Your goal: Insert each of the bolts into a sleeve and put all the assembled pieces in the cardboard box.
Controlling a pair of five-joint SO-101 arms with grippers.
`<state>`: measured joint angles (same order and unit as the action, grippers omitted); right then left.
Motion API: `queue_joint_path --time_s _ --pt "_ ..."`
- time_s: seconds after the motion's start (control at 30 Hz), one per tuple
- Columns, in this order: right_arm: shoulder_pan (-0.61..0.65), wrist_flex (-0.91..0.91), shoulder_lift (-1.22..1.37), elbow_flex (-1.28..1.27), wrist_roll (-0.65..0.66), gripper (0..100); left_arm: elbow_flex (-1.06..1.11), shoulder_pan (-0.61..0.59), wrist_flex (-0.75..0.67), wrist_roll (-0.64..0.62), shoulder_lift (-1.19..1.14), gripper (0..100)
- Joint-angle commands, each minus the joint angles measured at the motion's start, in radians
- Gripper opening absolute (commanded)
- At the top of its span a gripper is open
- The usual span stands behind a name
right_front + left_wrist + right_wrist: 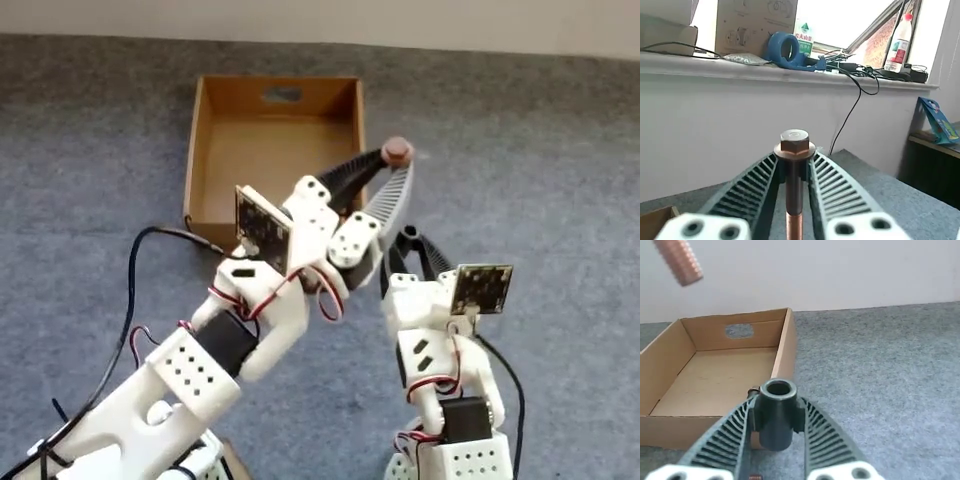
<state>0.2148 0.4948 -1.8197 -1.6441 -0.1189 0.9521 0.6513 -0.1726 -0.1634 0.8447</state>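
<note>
My left gripper is shut on a copper bolt, held in the air just past the right wall of the cardboard box. In the left wrist view the bolt stands head up between the fingers. My right gripper sits nearer the table's front, below and in front of the left one. It is shut on a dark cylindrical sleeve, held upright with its bore facing up. The bolt's threaded end hangs above the sleeve and off to one side. The box lies open beyond the sleeve.
Grey carpet covers the table around the box. A black cable runs by the left arm's base. A small metal part peeks out behind the sleeve near the box wall; what it is I cannot tell.
</note>
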Motion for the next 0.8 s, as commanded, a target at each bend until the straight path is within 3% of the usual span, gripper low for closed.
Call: queue_joint_path --time_s 0.0,0.77 --pt "0.007 0.053 -0.012 0.102 -0.012 0.8 -0.013 0.012 -0.012 0.000 0.033 1" --pt "0.002 0.147 -0.012 0.185 -0.011 0.7 -0.012 0.013 -0.012 0.000 0.033 1"
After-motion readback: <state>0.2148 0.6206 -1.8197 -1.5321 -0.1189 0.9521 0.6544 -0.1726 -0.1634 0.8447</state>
